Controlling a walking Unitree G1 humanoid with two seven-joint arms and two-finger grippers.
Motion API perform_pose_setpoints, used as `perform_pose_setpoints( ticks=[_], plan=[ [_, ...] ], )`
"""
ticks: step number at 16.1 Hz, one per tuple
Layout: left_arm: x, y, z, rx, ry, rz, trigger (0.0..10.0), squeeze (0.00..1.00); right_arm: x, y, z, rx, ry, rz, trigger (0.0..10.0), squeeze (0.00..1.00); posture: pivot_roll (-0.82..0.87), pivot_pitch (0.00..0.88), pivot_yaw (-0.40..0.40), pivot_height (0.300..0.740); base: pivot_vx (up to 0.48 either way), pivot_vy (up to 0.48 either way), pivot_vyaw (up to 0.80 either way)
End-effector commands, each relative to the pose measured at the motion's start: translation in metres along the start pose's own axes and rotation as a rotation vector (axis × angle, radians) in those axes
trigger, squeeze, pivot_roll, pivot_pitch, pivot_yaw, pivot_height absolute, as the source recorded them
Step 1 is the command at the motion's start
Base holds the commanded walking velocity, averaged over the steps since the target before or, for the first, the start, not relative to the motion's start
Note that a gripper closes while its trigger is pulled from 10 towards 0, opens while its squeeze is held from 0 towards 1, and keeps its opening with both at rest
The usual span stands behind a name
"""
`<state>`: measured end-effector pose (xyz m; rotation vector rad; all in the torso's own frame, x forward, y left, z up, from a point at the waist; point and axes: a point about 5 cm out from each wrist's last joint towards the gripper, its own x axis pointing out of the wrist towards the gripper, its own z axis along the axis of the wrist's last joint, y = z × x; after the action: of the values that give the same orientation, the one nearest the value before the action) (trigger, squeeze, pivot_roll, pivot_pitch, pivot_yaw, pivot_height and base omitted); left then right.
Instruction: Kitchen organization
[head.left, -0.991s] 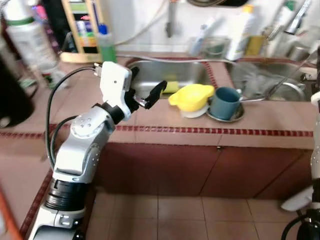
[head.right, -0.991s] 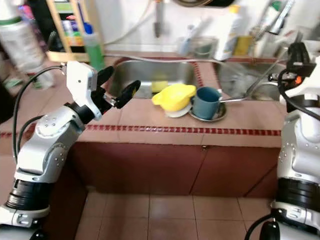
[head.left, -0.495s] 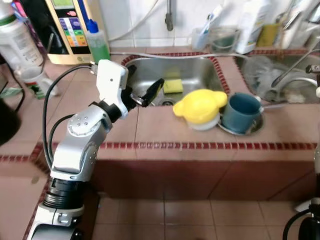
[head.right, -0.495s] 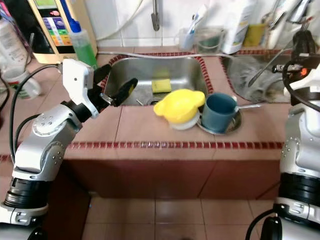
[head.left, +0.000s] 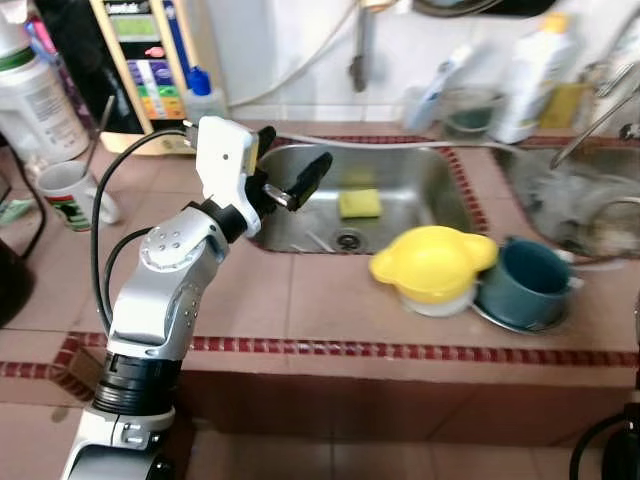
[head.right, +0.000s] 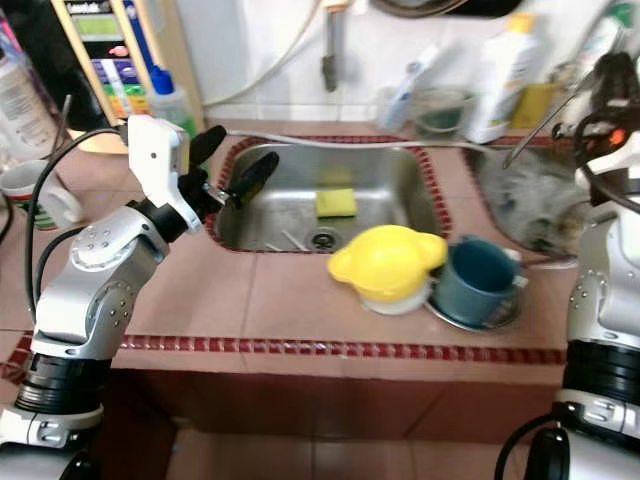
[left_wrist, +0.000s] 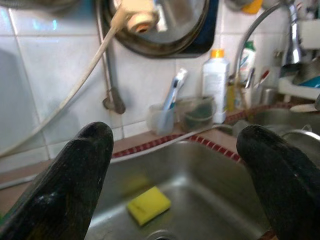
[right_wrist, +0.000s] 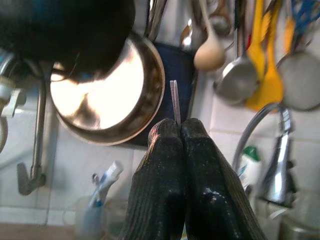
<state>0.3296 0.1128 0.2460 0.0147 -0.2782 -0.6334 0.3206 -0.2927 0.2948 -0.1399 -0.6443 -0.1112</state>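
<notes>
Brushed steel sink (head.right: 390, 180); glossy tiled counter (head.right: 250, 300)

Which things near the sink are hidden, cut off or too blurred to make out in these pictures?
- White bowl: eye views, mostly covered by the yellow lid.
- Plate under the blue cup: just its rim shows.
- Right end effector: right wrist view, pinches a thin metal strip; what it is cannot be told.
- Bottle labels: blurred.

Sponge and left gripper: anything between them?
Nothing but bare sink; left wrist view looks past the open left gripper toward the wall, with the sponge low in view.
</notes>
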Motion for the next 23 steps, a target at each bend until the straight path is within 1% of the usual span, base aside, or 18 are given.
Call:
perform_pose_setpoints(
  ticks=[1, 2, 6, 8, 23],
  plan=[
    [0.0021, -0.0034, 0.0010, 0.009, -0.006, -0.012, 10.0, 0.00, -0.0002, -0.0035, 0.0004, -0.002, -0.002, -0.011, 10.0, 0.00, -0.12, 0.052, 0.022, 0.740, 0.000, 0.000, 0.00],
    [0.0013, -0.0050, 0.0009, -0.003, -0.011, -0.026, 10.0, 0.00, 0.0001, -0.0029, -0.0004, 0.000, 0.000, -0.007, 10.0, 0.00, -0.12, 0.052, 0.023, 0.740, 0.000, 0.000, 0.00],
    [0.0015, -0.0060, 0.0015, 0.018, -0.016, -0.032, 10.0, 0.00, 0.0014, -0.0041, -0.0007, -0.002, 0.001, -0.006, 10.0, 0.00, -0.12, 0.059, 0.019, 0.740, 0.000, 0.000, 0.00],
    [0.0005, -0.0080, 0.0026, 0.003, -0.027, -0.055, 10.0, 0.00, 0.0007, -0.0056, -0.0015, -0.005, 0.004, -0.006, 10.0, 0.00, -0.12, 0.061, 0.018, 0.740, 0.000, 0.000, 0.00],
    [0.0003, -0.0094, 0.0056, 0.005, -0.037, -0.076, 10.0, 0.00, 0.0034, -0.0099, -0.0038, -0.004, 0.013, -0.011, 10.0, 0.00, -0.12, 0.078, 0.018, 0.740, 0.325, 0.000, 0.00]
  ],
)
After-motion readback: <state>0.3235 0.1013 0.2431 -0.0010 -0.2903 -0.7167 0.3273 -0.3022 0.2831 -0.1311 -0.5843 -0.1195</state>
